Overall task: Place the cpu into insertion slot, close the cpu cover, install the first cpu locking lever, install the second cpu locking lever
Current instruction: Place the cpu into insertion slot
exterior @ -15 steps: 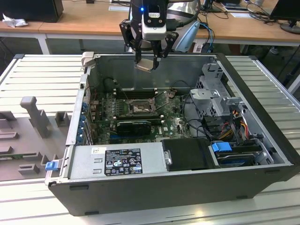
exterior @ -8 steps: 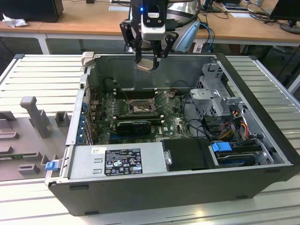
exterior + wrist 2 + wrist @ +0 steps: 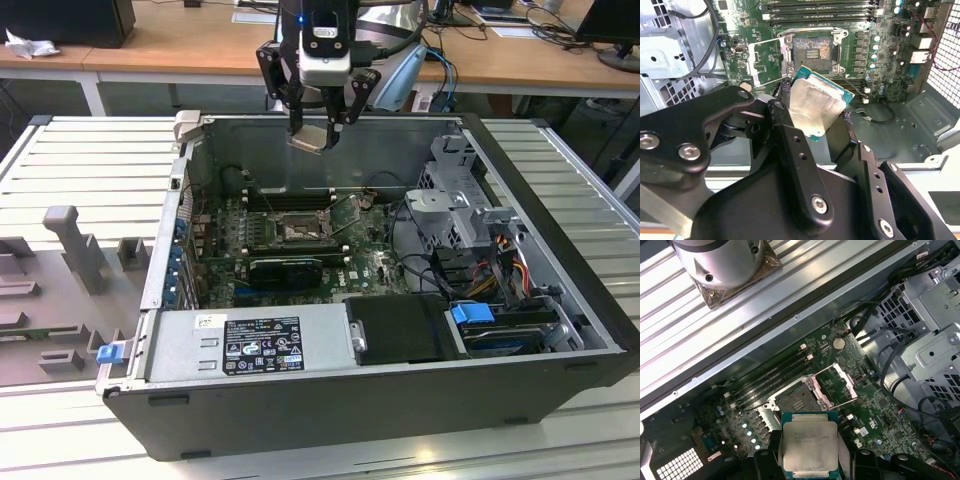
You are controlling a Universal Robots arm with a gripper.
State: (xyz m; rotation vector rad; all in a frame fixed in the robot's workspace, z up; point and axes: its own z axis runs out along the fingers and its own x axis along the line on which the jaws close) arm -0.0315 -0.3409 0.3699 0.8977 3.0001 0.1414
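My gripper [image 3: 316, 128] hangs above the inside of the open computer case, shut on the cpu [image 3: 312, 137]. The cpu [image 3: 817, 105] is a silvery square chip with a green edge, tilted between the black fingers [image 3: 785, 127]. It is well above the green motherboard [image 3: 365, 262], apart from it. The insertion slot [image 3: 812, 47] lies bare below it, a dark square socket [image 3: 794, 401] with a metal rim. The cpu cover [image 3: 836, 385] stands swung open beside the socket. In the first wrist view the cpu [image 3: 810, 444] faces the camera.
Long black memory slots [image 3: 820, 11] run beside the socket. A grey drive cage [image 3: 455, 200] with cables fills the case at the exterior view's right. A power supply [image 3: 250, 345] sits along the near side. A ribbed metal table [image 3: 80, 170] surrounds the case.
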